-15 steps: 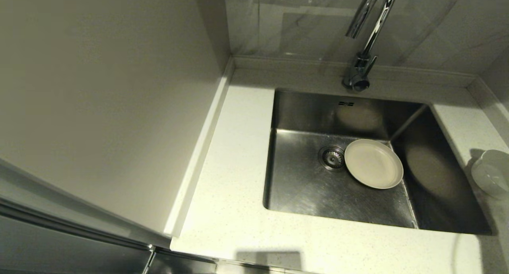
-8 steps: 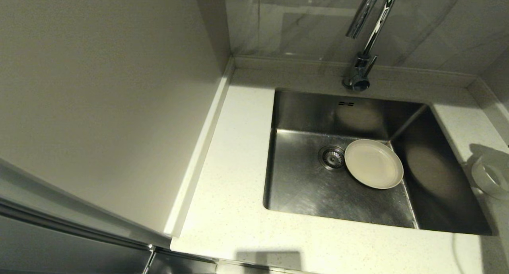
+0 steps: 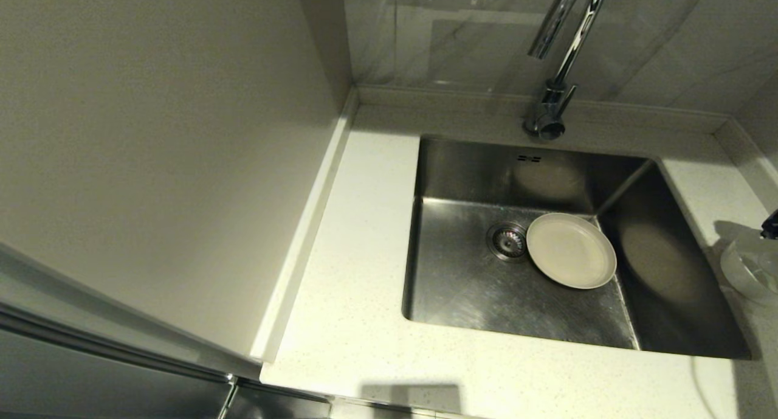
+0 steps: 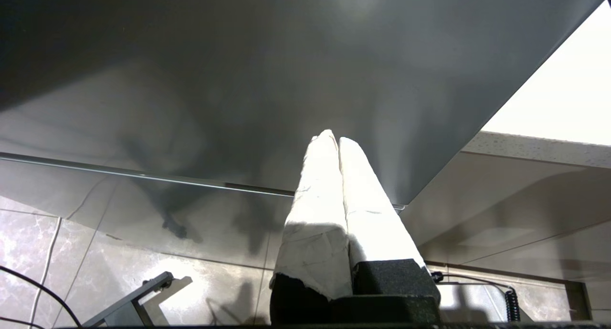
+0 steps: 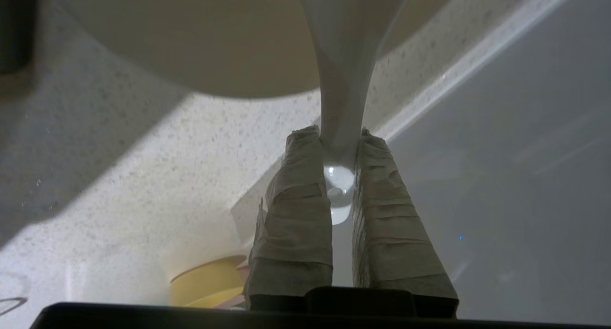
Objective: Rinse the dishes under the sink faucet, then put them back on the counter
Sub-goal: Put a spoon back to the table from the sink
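The cream-white plate lies flat in the sink, just right of the drain. The chrome faucet arches over the back rim; no water shows. The white bowl stands on the counter at the far right edge. My right gripper is by the bowl, shut on the handle of the white spoon; only a dark bit of this gripper shows in the head view. My left gripper is shut and empty, parked low beside the cabinet.
A tall pale panel walls off the left of the counter. A low backsplash rim runs behind the sink. A yellow round object lies near the right gripper's base. Floor tiles show under the left gripper.
A dark part of the right gripper has come into the head view at the far right, above the bowl, and the bowl now looks darker. The plate has not moved.
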`<state>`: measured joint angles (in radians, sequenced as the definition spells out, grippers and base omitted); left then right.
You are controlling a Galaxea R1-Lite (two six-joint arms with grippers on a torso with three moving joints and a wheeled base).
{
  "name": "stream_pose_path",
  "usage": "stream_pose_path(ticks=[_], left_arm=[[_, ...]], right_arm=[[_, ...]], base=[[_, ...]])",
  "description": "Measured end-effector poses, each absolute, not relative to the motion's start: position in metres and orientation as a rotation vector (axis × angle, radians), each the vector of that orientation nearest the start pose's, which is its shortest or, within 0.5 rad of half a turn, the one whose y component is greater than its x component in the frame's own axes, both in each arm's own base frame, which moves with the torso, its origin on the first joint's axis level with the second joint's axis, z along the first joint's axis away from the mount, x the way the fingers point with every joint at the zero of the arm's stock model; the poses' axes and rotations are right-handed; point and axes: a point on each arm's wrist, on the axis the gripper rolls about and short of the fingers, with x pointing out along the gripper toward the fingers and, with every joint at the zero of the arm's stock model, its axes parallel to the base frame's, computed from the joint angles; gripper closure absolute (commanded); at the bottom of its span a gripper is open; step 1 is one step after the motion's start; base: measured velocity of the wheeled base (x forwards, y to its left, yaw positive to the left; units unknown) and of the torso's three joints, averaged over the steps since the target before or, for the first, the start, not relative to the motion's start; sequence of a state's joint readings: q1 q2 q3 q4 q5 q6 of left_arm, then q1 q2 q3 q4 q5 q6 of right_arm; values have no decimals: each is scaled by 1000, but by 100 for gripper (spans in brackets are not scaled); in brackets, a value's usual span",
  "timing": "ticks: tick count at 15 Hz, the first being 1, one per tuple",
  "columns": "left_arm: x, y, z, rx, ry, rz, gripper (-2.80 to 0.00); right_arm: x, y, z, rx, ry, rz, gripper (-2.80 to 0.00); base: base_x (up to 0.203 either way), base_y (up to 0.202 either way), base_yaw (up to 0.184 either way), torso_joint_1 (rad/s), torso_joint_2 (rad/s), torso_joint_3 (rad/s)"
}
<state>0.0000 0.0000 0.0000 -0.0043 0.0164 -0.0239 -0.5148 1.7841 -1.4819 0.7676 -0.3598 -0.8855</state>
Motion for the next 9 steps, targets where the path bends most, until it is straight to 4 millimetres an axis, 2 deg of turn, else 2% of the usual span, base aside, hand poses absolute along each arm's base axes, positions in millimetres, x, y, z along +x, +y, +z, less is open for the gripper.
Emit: stream_pose_path(ticks=[7,8,9], left_arm=[[-23,0,76,-24,-4,16,0],[-23,0,76,-24,-4,16,0],[-23,0,76,-24,-4,16,0]], right_arm=[[270,-146,222,-688,1331,-224,0],[270,-146,222,-689,1330,-224,-280],[271,-147,222,-689,1328,-225,-280]], base=[[0,0,0,0,0,0],[0,0,0,0,0,0],[0,0,0,0,0,0]])
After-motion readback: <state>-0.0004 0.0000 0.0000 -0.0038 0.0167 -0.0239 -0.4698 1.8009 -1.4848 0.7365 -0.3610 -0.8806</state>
